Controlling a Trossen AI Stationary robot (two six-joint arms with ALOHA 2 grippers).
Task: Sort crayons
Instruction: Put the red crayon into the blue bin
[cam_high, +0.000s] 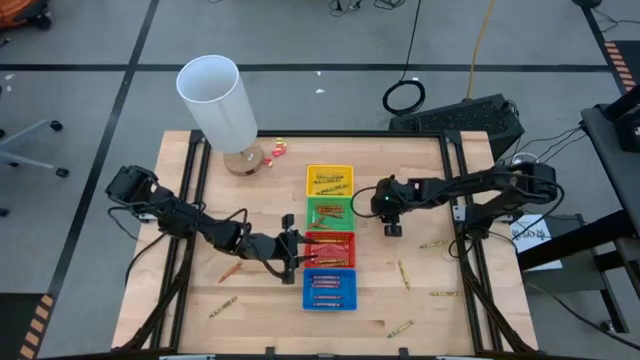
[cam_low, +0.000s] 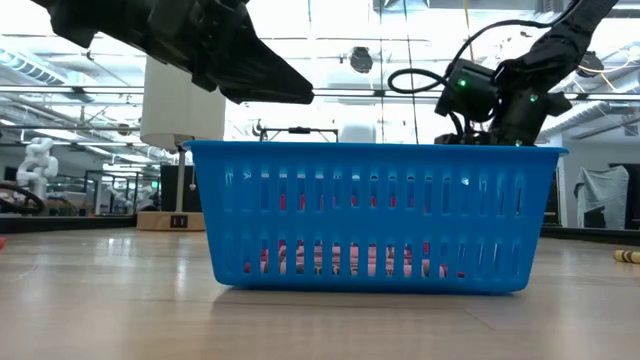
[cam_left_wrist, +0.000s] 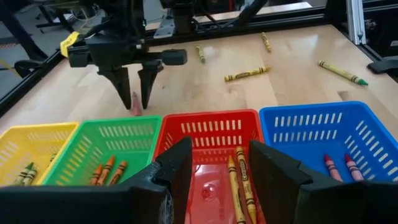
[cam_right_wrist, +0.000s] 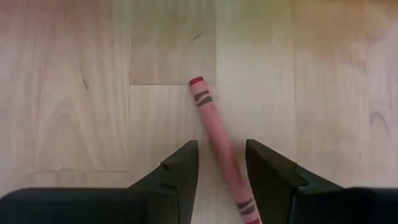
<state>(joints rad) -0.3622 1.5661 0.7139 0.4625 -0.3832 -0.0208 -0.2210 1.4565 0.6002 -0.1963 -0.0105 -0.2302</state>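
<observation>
Four trays stand in a column: yellow (cam_high: 330, 180), green (cam_high: 330, 212), red (cam_high: 330, 248) and blue (cam_high: 330, 288), each holding a few crayons. My right gripper (cam_high: 392, 228) points down at the table just right of the green tray. It is open, with one finger on each side of a pinkish-red crayon (cam_right_wrist: 214, 134) that lies on the wood. I cannot see either finger touching it. The same gripper (cam_left_wrist: 135, 87) and crayon (cam_left_wrist: 135, 104) show in the left wrist view. My left gripper (cam_left_wrist: 217, 168) is open and empty over the red tray's left edge (cam_high: 303, 250).
Loose crayons lie on the wood left of the trays (cam_high: 230, 270) (cam_high: 222, 305) and right of them (cam_high: 433, 243) (cam_high: 403, 272) (cam_high: 443, 293) (cam_high: 400, 327). A white cylinder (cam_high: 220, 100) stands on a wooden base at the far left, with small red and yellow bits (cam_high: 275, 148) beside it.
</observation>
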